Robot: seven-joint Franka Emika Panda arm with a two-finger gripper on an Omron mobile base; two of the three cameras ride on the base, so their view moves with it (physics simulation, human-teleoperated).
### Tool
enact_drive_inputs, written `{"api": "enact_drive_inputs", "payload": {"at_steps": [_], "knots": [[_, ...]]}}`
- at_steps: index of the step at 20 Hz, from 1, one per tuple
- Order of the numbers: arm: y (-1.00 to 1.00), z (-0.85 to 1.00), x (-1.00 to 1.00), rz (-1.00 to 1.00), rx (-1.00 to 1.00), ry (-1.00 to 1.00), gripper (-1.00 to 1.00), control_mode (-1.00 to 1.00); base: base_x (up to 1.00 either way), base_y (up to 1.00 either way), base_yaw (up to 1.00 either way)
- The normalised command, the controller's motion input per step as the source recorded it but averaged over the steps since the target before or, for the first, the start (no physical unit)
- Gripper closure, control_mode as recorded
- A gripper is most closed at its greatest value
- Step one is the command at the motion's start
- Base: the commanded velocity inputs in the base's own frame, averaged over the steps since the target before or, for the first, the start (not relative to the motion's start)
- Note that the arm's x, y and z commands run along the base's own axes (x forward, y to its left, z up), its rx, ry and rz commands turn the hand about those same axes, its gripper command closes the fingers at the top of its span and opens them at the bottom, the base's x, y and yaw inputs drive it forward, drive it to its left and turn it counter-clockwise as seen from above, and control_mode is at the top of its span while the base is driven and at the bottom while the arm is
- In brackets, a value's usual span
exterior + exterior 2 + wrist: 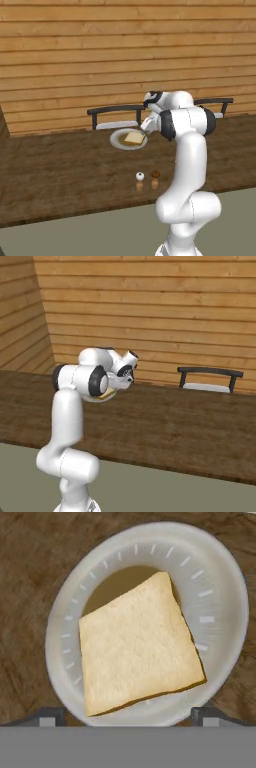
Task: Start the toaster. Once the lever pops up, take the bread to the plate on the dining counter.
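Our gripper [128, 716] hangs just above the plate [220, 602] with its jaws spread wide, one dark tip at each lower corner of the hand view and nothing between them; the bread [137, 644] lies free of both. We judge the task to be at its last step, the delivery: the slice lies on the plate, which sits on the dining counter [60, 165], so what remains is to back away. That next move calls for a straight lift off the plate, keeping the fingers clear of the slice's near edge so it is not dragged along, and a path that stays away from the two small shakers [147, 180] standing nearer the base and the chairs [117, 115] behind the counter. The bread is a thin square slice with a pale tan, porous face and a darker golden crust line along its edges. It lies across the plate's well, turned a little askew; its far corner seems to ride up slightly, casting a shadow into the well, though from this angle we cannot be sure it is not simply lying flat. In the left base view it shows as a small tan patch on the plate, right beside the hand [148, 122].
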Motion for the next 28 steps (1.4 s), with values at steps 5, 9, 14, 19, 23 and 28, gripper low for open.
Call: {"api": "enact_drive_inputs", "payload": {"at_steps": [5, 9, 14, 19, 23, 28], "knots": [[0.19, 0.13, -0.15, -0.07, -0.19, 0.0, -1.0, -1.0, 0.0, 0.0, 0.0], [0.15, 0.64, -0.67, -0.09, -0.13, 0.0, -1.0, -1.0, 0.0, 0.0, 0.0], [0.18, 0.53, -0.93, -0.28, -0.14, 0.0, -1.0, -1.0, 0.0, 0.0, 0.0], [0.0, 0.38, -1.0, -0.33, -0.19, -0.01, -1.0, -1.0, 0.0, 0.0, 0.0], [0.0, 0.32, -1.0, -0.27, -0.17, -0.1, -1.0, -1.0, 0.0, 0.0, 0.0], [0.0, 0.43, -1.0, -0.2, -0.18, -0.2, -1.0, -1.0, 0.0, 0.0, 0.0]]}}
